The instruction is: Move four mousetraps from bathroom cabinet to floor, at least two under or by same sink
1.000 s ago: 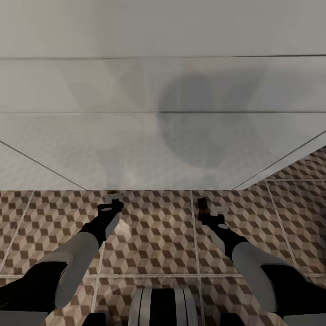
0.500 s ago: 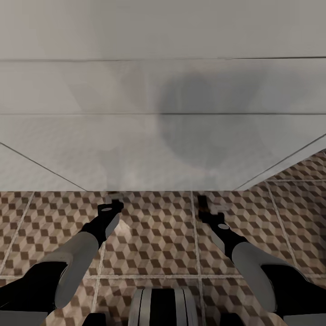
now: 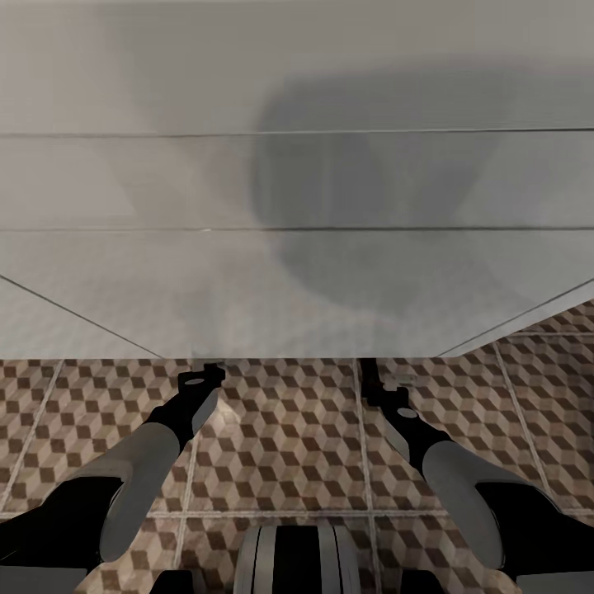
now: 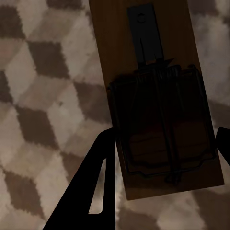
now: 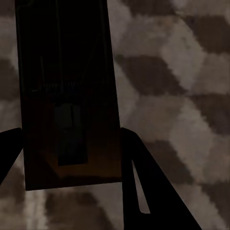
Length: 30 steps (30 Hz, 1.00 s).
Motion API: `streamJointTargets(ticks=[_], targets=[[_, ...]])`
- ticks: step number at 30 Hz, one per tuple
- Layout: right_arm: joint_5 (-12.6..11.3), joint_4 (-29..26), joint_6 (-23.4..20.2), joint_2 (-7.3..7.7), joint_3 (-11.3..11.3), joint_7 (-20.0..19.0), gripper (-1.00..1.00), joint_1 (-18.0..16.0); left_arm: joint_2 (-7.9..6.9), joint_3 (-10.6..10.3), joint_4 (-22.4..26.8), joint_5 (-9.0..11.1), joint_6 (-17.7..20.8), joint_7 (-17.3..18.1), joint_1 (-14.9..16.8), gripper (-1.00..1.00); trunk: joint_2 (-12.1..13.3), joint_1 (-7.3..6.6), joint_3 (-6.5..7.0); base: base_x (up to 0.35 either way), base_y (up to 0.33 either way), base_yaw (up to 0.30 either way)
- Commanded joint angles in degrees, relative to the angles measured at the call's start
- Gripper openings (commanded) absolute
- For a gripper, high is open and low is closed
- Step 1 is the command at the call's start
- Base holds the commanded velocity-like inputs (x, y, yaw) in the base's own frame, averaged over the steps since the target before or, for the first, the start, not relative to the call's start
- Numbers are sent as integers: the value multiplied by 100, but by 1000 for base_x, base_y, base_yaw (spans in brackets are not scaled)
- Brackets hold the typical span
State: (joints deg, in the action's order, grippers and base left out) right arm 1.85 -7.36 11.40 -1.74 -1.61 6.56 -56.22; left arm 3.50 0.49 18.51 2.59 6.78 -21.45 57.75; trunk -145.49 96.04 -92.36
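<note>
Both grippers hold a mousetrap each: the left gripper clamps one mousetrap, the right gripper clamps a second mousetrap. Each trap hangs above the bathroom floor, its cube-patterned tiles below. Ahead, a white slab, likely the sink's vanity, overhangs the arms. Judging by this, neither carried trap is set down yet.

The bathroom floor fills the lower part of the head view: square tiles in a brown, tan and cream cube print (pale grout lines between them). A white slab's front edge crosses mid-frame above it.
</note>
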Motion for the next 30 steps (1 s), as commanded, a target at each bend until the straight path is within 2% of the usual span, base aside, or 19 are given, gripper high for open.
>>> streamJointTargets(ticks=[1, 30], targets=[[-3, 6, 20, -2, -15, 12, -100, -3, 2, 3, 12, 22, 29, -17, -1, -100, -1, -1, -3, 4, 3, 0], [-9, 6, 10, 2, -15, 12, -100, -3, 2, 3, -13, 22, 28, -21, -1, -100, -1, -1, -3, 36, 0, 0]])
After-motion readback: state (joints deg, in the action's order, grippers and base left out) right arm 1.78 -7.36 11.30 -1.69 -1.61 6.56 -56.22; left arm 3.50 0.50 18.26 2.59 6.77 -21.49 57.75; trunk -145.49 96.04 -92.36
